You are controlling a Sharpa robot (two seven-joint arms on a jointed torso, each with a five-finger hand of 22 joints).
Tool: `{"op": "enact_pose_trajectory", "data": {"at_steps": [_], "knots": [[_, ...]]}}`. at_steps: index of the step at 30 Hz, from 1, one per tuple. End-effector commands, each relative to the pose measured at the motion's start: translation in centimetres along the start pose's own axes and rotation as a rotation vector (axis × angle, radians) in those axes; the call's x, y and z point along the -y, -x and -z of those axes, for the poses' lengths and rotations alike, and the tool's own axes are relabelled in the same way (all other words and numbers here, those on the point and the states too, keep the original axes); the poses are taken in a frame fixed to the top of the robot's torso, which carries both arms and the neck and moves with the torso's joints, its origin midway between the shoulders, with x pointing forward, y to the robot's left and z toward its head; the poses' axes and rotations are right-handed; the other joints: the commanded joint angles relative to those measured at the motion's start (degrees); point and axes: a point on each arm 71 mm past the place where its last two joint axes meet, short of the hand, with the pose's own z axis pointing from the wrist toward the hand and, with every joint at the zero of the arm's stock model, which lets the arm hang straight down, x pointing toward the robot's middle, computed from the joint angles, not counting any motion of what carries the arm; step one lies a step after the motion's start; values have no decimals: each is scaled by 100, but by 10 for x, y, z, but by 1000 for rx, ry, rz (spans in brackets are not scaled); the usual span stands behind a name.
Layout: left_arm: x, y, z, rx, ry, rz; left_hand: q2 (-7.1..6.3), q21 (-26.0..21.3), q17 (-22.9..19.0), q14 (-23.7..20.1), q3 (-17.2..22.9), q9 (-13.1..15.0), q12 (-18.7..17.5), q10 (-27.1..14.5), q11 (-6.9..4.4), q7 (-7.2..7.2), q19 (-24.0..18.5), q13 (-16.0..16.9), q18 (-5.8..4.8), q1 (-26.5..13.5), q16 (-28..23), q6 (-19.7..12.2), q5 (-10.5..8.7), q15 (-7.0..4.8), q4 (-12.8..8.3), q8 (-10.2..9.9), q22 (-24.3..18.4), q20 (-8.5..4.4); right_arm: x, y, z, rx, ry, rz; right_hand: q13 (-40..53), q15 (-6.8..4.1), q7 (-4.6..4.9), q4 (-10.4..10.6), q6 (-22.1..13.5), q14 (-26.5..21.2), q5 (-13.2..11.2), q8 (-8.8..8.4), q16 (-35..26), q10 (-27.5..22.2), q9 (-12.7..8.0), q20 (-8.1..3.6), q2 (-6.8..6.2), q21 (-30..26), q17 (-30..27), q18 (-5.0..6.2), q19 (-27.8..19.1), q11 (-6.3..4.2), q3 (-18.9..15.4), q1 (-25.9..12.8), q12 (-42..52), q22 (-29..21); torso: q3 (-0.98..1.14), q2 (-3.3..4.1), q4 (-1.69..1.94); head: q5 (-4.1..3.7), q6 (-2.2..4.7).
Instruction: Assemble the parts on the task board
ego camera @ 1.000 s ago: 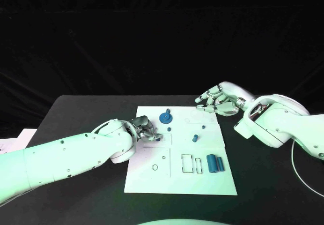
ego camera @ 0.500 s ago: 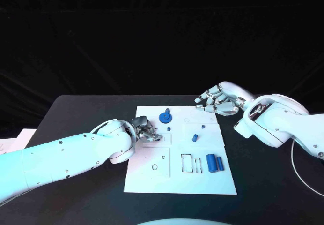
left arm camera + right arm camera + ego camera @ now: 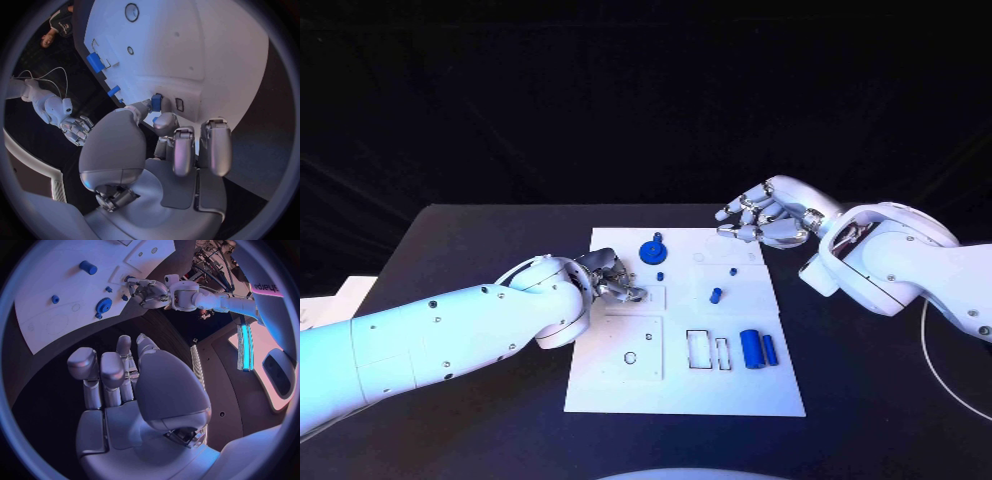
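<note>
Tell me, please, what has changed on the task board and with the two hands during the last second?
Nothing has visibly moved. The left hand stays at the left edge of the task board, pinching a small blue part. The right hand still hovers open over the board's far right corner. The blue gear and the two blue cylinders lie as before.

Matt white task board [image 3: 678,390], black table [image 3: 473,250]

Black table [image 3: 473,225], white task board [image 3: 625,385]
</note>
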Motion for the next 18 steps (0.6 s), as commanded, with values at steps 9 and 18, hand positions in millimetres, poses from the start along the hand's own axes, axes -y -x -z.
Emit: {"op": "enact_pose_trajectory", "data": {"at_steps": [9, 18], "knots": [[-4, -14, -3, -130, 56, -29, 188, 23, 1508, 602, 673, 24, 48, 68, -27, -82, 208, 31, -102, -90, 17, 55, 12, -58, -657, 2, 640, -46, -1, -2, 0, -17, 10, 1, -10, -13, 3, 44, 16, 28, 22, 23, -14, -33, -8, 0, 20, -48, -2, 93, -39, -14, -6, -28, 8, -25, 6, 1, -5, -10, -18], [-3, -15, -5, -154, 74, -36, 148, 90, 1508, 602, 439, 55, 106, 159, -89, -160, 262, 87, -127, -404, 17, 198, 83, -106, -498, 47, 750, -82, -1, -2, 0, -19, 10, 1, -11, -13, 3, 42, 16, 27, 26, 23, -20, -35, -8, 0, 19, -66, -8, 98, -54, -15, -6, -27, 8, -53, 7, 1, 3, -22, -27]]}}
